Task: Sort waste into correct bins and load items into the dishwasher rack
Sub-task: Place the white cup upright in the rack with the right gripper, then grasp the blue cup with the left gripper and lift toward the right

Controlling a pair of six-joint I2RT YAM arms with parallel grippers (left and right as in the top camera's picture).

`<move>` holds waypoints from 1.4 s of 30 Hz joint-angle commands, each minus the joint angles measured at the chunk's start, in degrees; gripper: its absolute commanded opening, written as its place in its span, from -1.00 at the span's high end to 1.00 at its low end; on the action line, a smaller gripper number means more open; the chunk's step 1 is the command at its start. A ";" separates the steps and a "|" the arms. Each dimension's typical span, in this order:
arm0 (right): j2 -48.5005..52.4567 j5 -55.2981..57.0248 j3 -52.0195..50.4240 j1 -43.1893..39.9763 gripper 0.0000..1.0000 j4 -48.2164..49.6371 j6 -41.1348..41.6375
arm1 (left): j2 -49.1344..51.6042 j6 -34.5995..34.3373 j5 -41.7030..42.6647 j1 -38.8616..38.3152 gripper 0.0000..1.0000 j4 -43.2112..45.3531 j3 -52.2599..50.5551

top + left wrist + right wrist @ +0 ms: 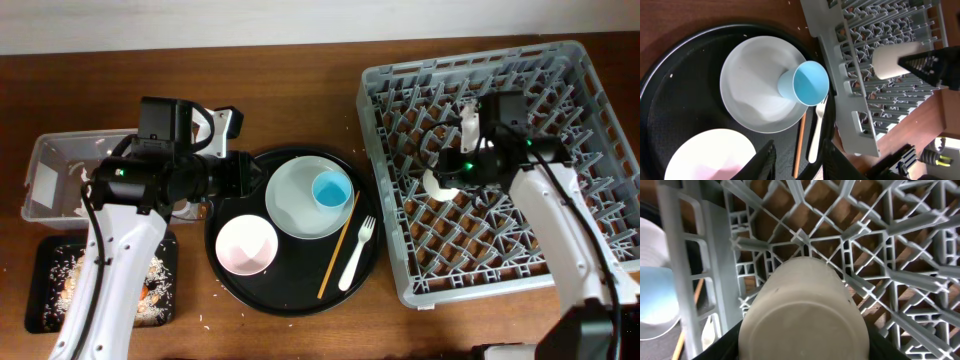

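Finding: a robotics lab bench staged as a kitchen clean-up station. Evidence: brown wooden table [300,110] set against a pale wall [300,20] along its far edge. The left arm [110,260] and right arm [570,240] reach in from the near edge. A dishwasher rack [590,110] stands at the right end; a clear tub [45,160] and a shallow black tray [40,300] stand at the left end.

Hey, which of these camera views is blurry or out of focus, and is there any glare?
Overhead: evenly lit, sharp, no strong glare. Left wrist: light blue cup crisp, its own dark fingers soft at the bottom edge. Right wrist: white cup so close it looks soft, with the dishwasher rack behind clearer.
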 commanded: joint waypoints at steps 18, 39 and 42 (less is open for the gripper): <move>-3.26 -1.99 19.12 0.33 -0.84 -17.38 -0.63 | 0.20 -5.79 -8.35 -4.48 0.28 1.53 0.37; -6.51 -1.97 19.65 0.33 -0.98 -22.84 -0.63 | 27.02 -16.44 -18.29 -16.94 0.28 15.04 0.39; -6.51 -1.95 19.65 0.33 -0.98 -23.41 -0.63 | 27.04 -16.44 -16.26 -17.42 0.55 14.97 0.39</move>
